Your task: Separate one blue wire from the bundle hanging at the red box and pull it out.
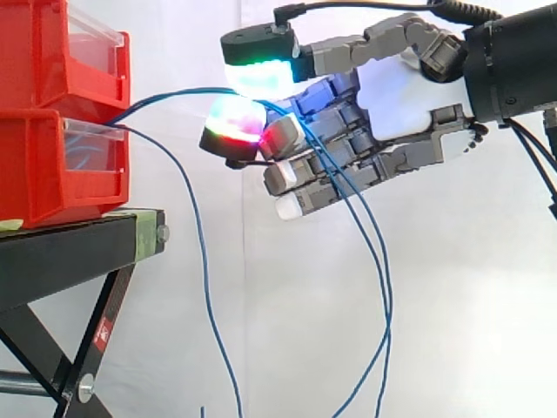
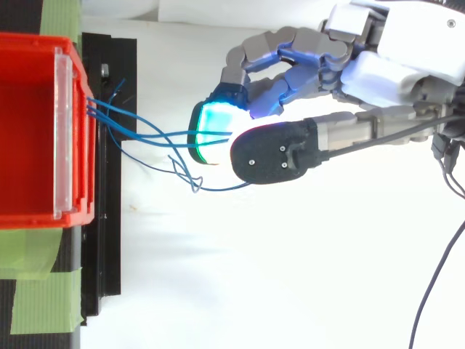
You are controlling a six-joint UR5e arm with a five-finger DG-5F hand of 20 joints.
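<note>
white curtain [image 1: 461, 313], black stand [image 1: 61, 257], green tape [image 2: 36, 305]

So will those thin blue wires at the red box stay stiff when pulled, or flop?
Probably floppy: the thin blue wires sag in long loops below the hand. Being so thin, one may well slide out between the thick fingers. The kinked tangle near the red plastic box could snag as a wire is drawn out.

place: robotics lab, test rig | backdrop: white curtain [image 1: 287, 331] across the frame | left: red bins [image 1: 52, 165] stacked on black stand [image 1: 70, 252], green tape [image 2: 36, 291] along its lower-left edge | upper right: robot hand [image 1: 392, 96] with glowing fingertips
</note>
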